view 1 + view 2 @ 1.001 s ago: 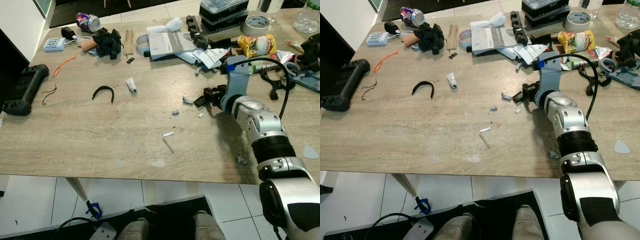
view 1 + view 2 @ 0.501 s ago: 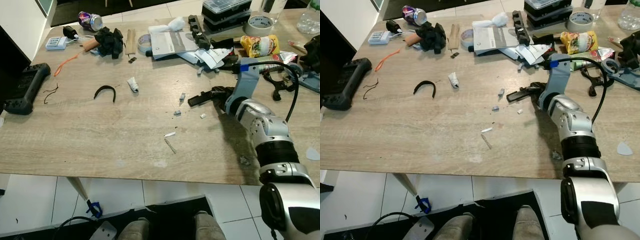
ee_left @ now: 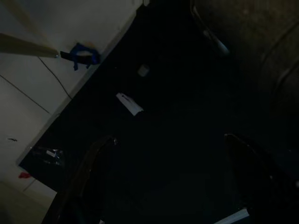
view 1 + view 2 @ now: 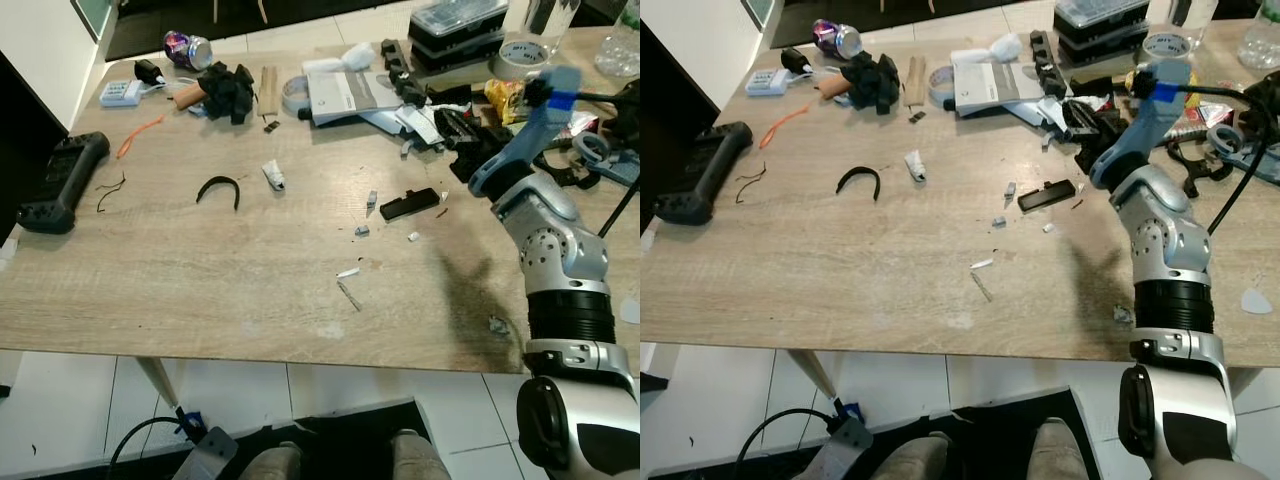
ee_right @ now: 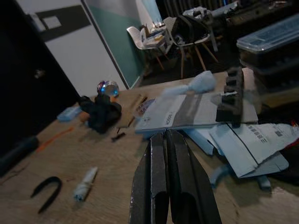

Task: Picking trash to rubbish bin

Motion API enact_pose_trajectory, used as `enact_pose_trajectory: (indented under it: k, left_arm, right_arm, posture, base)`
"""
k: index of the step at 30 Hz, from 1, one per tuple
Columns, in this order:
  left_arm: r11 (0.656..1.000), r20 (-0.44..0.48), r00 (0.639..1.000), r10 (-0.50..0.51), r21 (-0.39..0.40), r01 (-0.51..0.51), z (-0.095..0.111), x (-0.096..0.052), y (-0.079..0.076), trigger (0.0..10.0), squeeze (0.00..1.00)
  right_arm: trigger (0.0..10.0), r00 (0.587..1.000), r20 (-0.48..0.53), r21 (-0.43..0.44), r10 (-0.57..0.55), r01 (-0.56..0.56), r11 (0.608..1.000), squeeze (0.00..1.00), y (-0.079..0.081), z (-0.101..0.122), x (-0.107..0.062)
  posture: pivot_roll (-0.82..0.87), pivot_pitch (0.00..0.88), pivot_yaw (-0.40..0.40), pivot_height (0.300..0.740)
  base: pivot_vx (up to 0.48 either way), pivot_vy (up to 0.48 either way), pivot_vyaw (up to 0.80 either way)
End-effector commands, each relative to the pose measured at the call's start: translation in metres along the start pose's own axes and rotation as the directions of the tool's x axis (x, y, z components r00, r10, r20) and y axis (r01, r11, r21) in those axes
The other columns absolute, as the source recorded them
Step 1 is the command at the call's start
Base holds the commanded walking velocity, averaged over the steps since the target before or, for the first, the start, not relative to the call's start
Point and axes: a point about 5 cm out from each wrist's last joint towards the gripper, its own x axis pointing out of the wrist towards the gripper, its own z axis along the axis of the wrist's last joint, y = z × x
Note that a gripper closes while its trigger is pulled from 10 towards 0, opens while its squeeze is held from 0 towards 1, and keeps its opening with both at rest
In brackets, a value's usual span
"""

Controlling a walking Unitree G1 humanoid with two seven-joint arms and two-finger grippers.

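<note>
Scraps (image 4: 348, 271) lie loose mid-bench (image 4: 200, 290), unpicked; right gripper (image 5: 169, 154) hangs raised above the clutter, jaws pressed together on nothing, likely lifting clear to re-aim; left arm idle.

The place looked like a lived-in home room used as a tinkering space: a wood-grain bench (image 4: 180, 290) stood on a white tiled floor (image 4: 70, 400), strewn with a roll of tape (image 4: 519, 52), stacked plastic parts boxes (image 4: 458, 22), a crushed drink can (image 4: 187, 48), a snack packet (image 4: 503, 95) and a booklet (image 4: 350, 92). Beyond the bench, the right wrist view showed chairs (image 5: 187, 35) before a white and teal wall (image 5: 100, 44).
</note>
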Motion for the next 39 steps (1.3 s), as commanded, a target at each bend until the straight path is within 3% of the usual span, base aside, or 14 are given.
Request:
enact_pose_trajectory:
  k: [1,2,3,4,5,6,11,13,17,23,30,31,32,39]
  left_arm:
    - [1.0,0.001,1.0,-0.023,-0.013,0.023,0.0,0.002,-0.009,10.0,0.0]
    - [1.0,0.003,1.0,-0.022,-0.013,0.022,0.001,0.003,-0.009,10.0,0.0]
    - [1.0,0.003,1.0,-0.022,-0.013,0.022,0.001,0.003,-0.009,10.0,0.0]
    - [1.0,0.005,1.0,-0.022,-0.014,0.022,0.002,0.003,-0.009,10.0,0.0]
    - [1.0,0.005,1.0,-0.022,-0.014,0.022,0.002,0.003,-0.009,10.0,0.0]
    - [1.0,0.003,1.0,-0.024,-0.017,0.024,0.002,0.003,-0.01,10.0,0.0]
    - [0.999,-0.02,0.999,-0.03,-0.026,0.03,-0.008,0.002,-0.013,10.0,0.0]
    - [0.999,-0.02,0.999,-0.03,-0.026,0.03,-0.008,0.002,-0.013,10.0,0.0]
    - [0.999,-0.036,0.999,-0.029,-0.037,0.028,-0.016,0.0,-0.014,10.0,0.0]
    - [0.999,-0.046,0.999,-0.03,-0.044,0.028,-0.024,-0.002,-0.015,10.0,0.0]
    - [0.999,-0.054,0.998,-0.03,-0.04,0.028,-0.036,-0.006,-0.013,10.0,0.0]
    - [0.999,-0.055,0.998,-0.029,-0.039,0.027,-0.038,-0.007,-0.012,10.0,0.0]
    - [0.999,-0.062,0.998,-0.026,-0.032,0.024,-0.042,-0.01,-0.009,10.0,0.0]
    - [1.0,-0.085,0.996,-0.017,-0.021,0.015,-0.056,-0.018,0.001,10.0,0.0]
  right_arm:
    - [0.2,0.997,-0.077,-0.051,0.002,-0.006,0.999,0.0,0.0,-0.013,-0.003]
    - [10.0,0.982,-0.181,-0.141,-0.06,0.034,0.989,0.0,-0.008,-0.026,-0.006]
    - [10.0,0.982,-0.181,-0.141,-0.06,0.034,0.989,0.0,-0.008,-0.026,-0.006]
    - [10.0,0.968,-0.228,-0.199,-0.103,0.057,0.978,0.78,-0.016,-0.031,-0.009]
    - [10.0,0.968,-0.228,-0.199,-0.103,0.057,0.978,0.78,-0.016,-0.031,-0.009]
    - [10.0,0.943,-0.287,-0.328,-0.165,0.065,0.943,1.0,-0.029,-0.034,-0.015]
    - [10.0,0.93,-0.302,-0.485,-0.211,0.04,0.874,1.0,-0.047,-0.022,-0.018]
    - [10.0,0.93,-0.302,-0.485,-0.211,0.04,0.874,1.0,-0.047,-0.022,-0.018]
    - [10.0,0.938,-0.304,-0.55,-0.167,-0.03,0.834,1.0,-0.044,-0.018,-0.015]
    - [10.0,0.952,-0.277,-0.556,-0.133,-0.045,0.83,1.0,-0.036,-0.021,-0.007]
    - [10.0,0.97,-0.222,-0.52,-0.102,-0.029,0.854,1.0,-0.029,-0.022,0.005]
    - [10.0,0.97,-0.221,-0.514,-0.098,-0.03,0.857,0.08,-0.029,-0.022,0.006]
    - [10.0,0.969,-0.232,-0.518,-0.086,-0.048,0.854,0.0,-0.028,-0.023,0.01]
    - [10.0,0.966,-0.252,-0.556,-0.064,-0.09,0.826,0.0,-0.025,-0.02,0.016]
  posture:
    - [-0.12,0.096,0.112,0.74]
    - [-0.12,0.095,0.112,0.74]
    - [-0.12,0.095,0.112,0.74]
    - [-0.12,0.096,0.112,0.74]
    - [-0.12,0.096,0.112,0.74]
    - [-0.12,0.096,0.112,0.74]
    - [-0.1,0.111,0.11,0.74]
    - [-0.1,0.111,0.11,0.74]
    - [-0.09,0.125,0.104,0.74]
    - [-0.08,0.145,0.105,0.74]
    - [-0.05,0.19,0.122,0.74]
    - [-0.04,0.199,0.126,0.74]
    - [-0.02,0.222,0.138,0.74]
    - [0.01,0.255,0.162,0.74]
  base:
    - [0.0,0.0,0.0]
    - [0.0,0.0,0.0]
    - [0.0,0.0,0.0]
    - [0.0,0.0,0.0]
    - [0.0,0.0,0.0]
    - [0.0,0.0,0.0]
    - [0.0,0.0,0.0]
    - [0.0,0.0,0.0]
    - [0.0,0.0,0.0]
    - [0.0,0.0,0.0]
    - [0.0,0.0,0.0]
    - [0.0,0.0,0.0]
    - [0.0,0.0,0.0]
    - [0.0,0.0,0.0]
